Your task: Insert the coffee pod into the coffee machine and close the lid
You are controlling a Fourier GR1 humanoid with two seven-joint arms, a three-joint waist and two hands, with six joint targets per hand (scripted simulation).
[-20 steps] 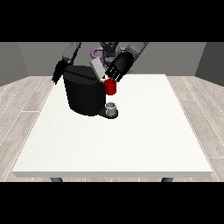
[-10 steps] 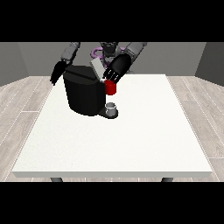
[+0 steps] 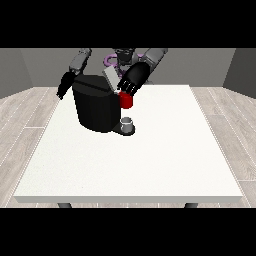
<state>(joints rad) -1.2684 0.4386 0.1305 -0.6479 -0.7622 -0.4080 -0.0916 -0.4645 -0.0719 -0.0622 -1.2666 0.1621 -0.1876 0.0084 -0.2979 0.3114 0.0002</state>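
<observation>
Single front view: camera across the white table [image 3: 150, 165], elevated, facing the robot [image 3: 122, 56], set well back, whole tabletop visible.

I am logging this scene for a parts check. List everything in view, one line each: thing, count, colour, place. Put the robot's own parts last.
table: one, white, fills the middle of the view, on dark legs.
coffee machine: one, black, on the table's far part at the view's left.
lid: one, grey, raised at a slant on top of the machine.
red thing at the machine: one, red, at the machine's front, above the cup.
cup: one, grey, on the machine's base.
floor: light wood planks round the table.
hand at the view's right: one, black, just above the red thing.
hand at the view's left: one, black, beside the machine's far left edge.
</observation>
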